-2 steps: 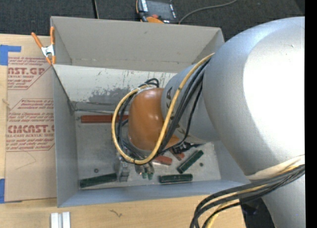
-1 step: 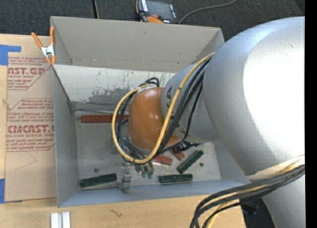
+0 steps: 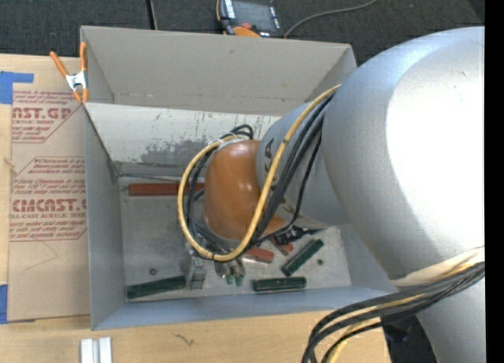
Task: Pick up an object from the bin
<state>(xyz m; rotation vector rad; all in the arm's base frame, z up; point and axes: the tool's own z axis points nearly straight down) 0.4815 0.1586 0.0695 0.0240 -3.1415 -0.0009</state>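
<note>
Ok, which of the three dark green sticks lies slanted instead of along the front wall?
The rightmost green stick, slanting up to the right. The left green stick and middle green stick lie almost level along the front wall.

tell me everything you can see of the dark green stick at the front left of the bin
The dark green stick is slim and straight, perhaps plastic. It lies flat on the bin floor by the front wall, running left to right, its right end slightly farther back. Whether that end touches anything cannot be told.
</note>
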